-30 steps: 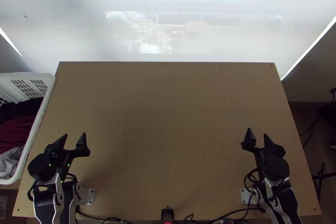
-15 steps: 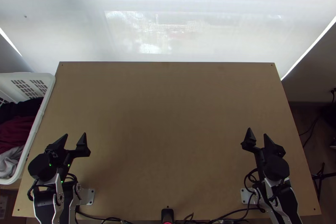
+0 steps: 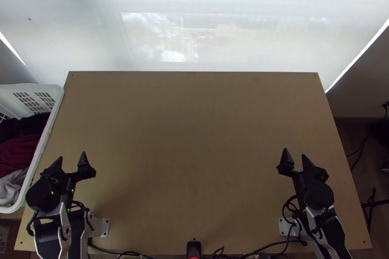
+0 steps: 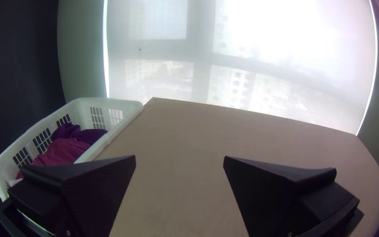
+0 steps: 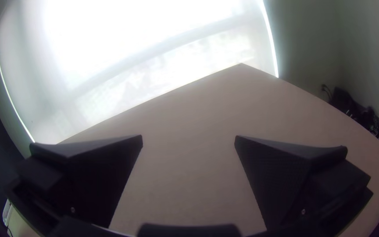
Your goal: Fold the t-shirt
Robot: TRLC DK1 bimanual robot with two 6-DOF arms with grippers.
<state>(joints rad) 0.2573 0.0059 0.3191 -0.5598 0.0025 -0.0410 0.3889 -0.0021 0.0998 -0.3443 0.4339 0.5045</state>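
At the table's near left, my left gripper point(image 3: 73, 156) stands open in the top view, nothing between its fingers. My right gripper point(image 3: 294, 153) is at the near right, also open and holding nothing. The left wrist view has the left gripper point(image 4: 179, 160) with its two black fingers wide apart; the right gripper point(image 5: 188, 139) looks the same in the right wrist view. Dark, maroon and grey cloth point(image 3: 18, 151) lies bunched in the white basket; whether a t-shirt is among it I cannot tell. In the left wrist view the maroon cloth point(image 4: 62, 151) lies crumpled.
The white basket point(image 3: 44, 135) stands against the left edge of the wooden table point(image 3: 194, 137). Cables point(image 3: 262, 249) run along the near edge, beside a small black device point(image 3: 194, 248). A pale blind hangs beyond the far edge.
My left gripper has shifted a little to the left, toward the basket. The right gripper has moved very slightly left. Both remain open, and the cloth in the basket lies as before.
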